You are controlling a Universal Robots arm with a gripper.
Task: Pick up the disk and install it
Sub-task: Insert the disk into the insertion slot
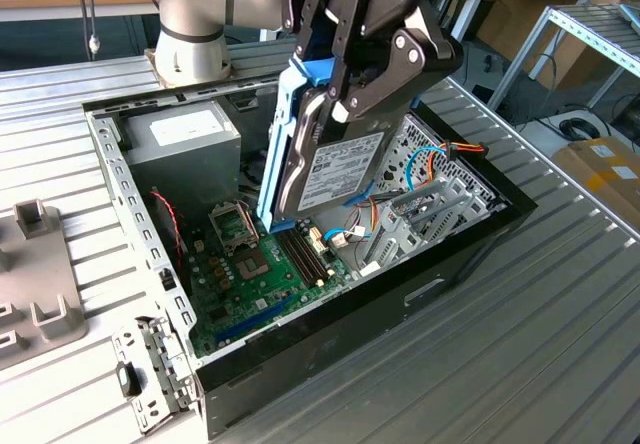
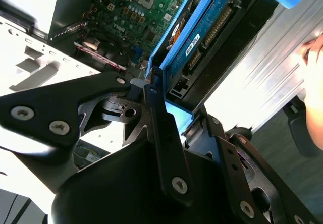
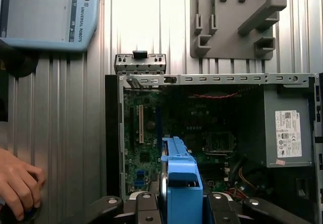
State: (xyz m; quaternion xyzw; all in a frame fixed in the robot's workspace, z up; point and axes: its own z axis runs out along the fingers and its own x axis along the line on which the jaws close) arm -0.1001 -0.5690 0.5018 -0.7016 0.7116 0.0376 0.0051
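half the job, as i am judging it, is done: the gripper (image 1: pixel 352 104) is clamping the disk (image 1: pixel 340 172) by the upper end of its light-blue carrier, with the fingers closed on it from both sides, so the pick-up part is looking complete. the disk is hanging on edge and tilted, raised off the ribbed table (image 1: pixel 520 344) and sitting over the open computer case (image 1: pixel 140 214), with its lower end pointing down toward the motherboard (image 1: pixel 250 259) and the power supply (image 1: pixel 185 134) off to the exterior view's left. the install is what is remaining: the disk is not sitting in any bay yet, and i cannot tell whether its lower edge is touching anything inside the case. in the first wrist view a person's hand (image 3: pixel 17 183) is resting on the table beside the case, well apart from the disk.
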